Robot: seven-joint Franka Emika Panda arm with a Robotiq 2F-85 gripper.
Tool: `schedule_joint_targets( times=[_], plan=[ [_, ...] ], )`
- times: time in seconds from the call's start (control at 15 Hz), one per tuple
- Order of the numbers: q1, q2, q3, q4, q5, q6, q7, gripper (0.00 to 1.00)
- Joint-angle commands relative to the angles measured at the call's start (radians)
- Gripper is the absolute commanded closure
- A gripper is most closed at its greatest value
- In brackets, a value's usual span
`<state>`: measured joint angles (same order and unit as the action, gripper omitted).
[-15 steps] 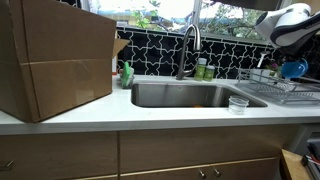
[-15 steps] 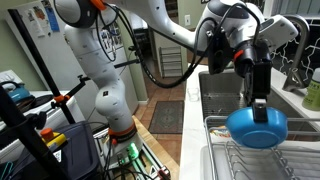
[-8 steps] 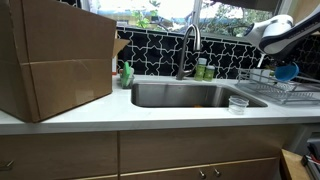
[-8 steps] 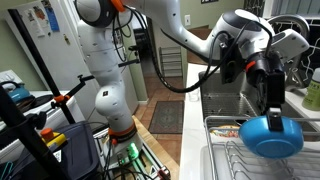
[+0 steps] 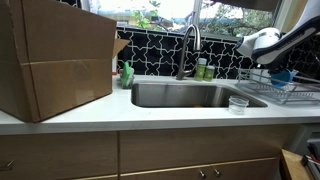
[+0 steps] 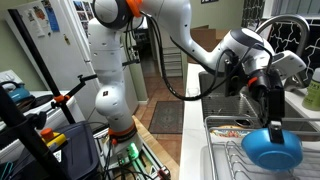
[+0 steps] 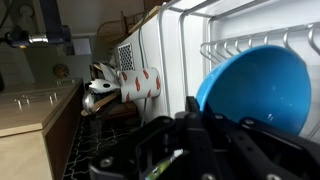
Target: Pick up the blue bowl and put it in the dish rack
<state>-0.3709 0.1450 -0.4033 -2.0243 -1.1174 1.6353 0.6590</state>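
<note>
While gripper (image 6: 274, 127) pinches the blue bowl (image 6: 272, 150) by its rim low over the dish rack (image 6: 228, 158), tilted release risks it rolling out.

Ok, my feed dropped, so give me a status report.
Pincer shut on the blue bowl. Bowl tilted, low over the dish rack, contact unclear. No obstruction seen between them.

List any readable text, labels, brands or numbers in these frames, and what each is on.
No text reads legibly in any view.
Too small to read: posted papers in an exterior view.
Blurred: label on the green bottle.
Blurred: labels on the bottles by the faucet.
No print showing: cardboard box.
No markings showing: blue bowl.
</note>
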Motion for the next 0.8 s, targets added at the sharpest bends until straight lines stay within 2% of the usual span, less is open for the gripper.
schedule_joint_targets(
  times=[0.0,0.33,0.73],
  plan=[
    [-0.01,0.021,0.008,-0.011,-0.001,-0.005,0.026,0.99],
    [-0.013,0.069,0.008,-0.001,-0.007,-0.018,-0.011,0.99],
    [-0.005,0.125,0.021,0.008,-0.009,-0.048,0.006,0.99]
  ],
)
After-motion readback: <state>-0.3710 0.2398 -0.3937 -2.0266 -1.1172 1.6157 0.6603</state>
